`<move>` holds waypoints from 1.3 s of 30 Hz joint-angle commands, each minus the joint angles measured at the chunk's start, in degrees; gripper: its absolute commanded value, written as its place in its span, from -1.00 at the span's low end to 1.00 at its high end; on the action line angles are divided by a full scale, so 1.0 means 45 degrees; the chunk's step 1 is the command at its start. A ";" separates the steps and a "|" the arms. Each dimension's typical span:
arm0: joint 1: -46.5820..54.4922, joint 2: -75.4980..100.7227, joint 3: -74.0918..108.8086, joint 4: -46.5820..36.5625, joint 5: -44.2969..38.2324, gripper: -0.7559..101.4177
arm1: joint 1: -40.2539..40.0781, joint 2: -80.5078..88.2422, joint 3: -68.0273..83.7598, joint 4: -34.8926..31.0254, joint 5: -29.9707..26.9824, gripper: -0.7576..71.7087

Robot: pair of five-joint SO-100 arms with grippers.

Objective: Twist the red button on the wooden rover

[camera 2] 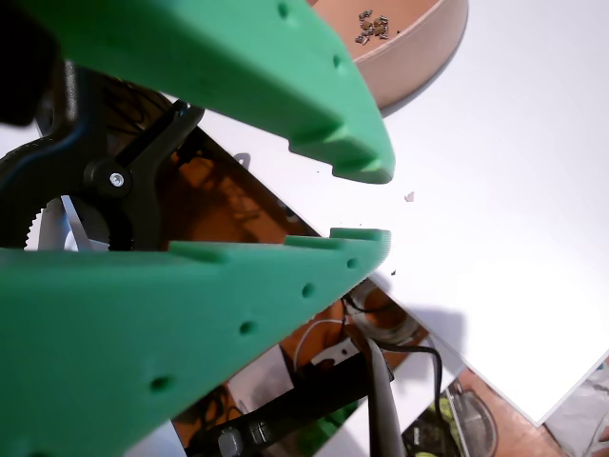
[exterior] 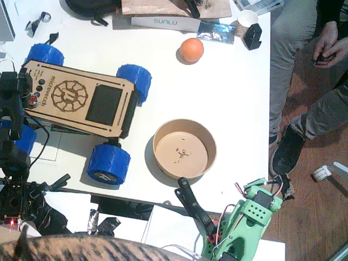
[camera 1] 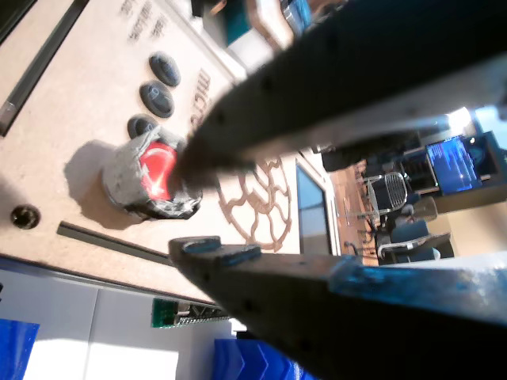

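The wooden rover point(exterior: 109, 81) lies slanted on the left half of the table, its blue wheels point(exterior: 109, 163) at the corners. At its left end sits the red button point(exterior: 33, 101) in a grey ring. My black left gripper point(exterior: 25, 98) hovers right at that end. In a wrist view the red button point(camera 1: 156, 172) is just beyond the open left gripper point(camera 1: 184, 204). The upper finger point(camera 1: 238, 127) reaches the button's edge and the lower finger point(camera 1: 238, 269) stands clear of it. My green right gripper point(exterior: 260, 197) rests at the table's near edge, open point(camera 2: 373, 205) and empty.
Three black buttons point(camera 1: 158, 95) line up beside the red one. A brown bowl point(exterior: 185, 148) with small screws stands mid-table and an orange ball point(exterior: 191, 49) lies behind it. A black clamp point(exterior: 193, 209) is beside the green arm. A person point(exterior: 321, 60) sits at the right.
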 commanded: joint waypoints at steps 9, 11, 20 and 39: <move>0.0645 -0.1191 -0.0293 -0.0879 0.0703 -0.52 | 0.0020 0.0020 -0.0059 0.0098 -0.0137 -0.91; 0.0664 -0.1289 -0.0293 -0.1074 0.1074 -0.53 | 0.0020 0.0020 -0.0059 0.0098 -0.0137 -0.91; 0.0684 -0.2715 -0.0762 -0.1426 0.1172 -0.53 | 0.0020 0.0020 -0.0059 0.0098 -0.0137 -0.91; 0.1055 -0.4746 -0.2910 -0.0273 0.0996 -0.56 | 0.0020 0.0020 -0.0059 0.0098 -0.0137 -0.91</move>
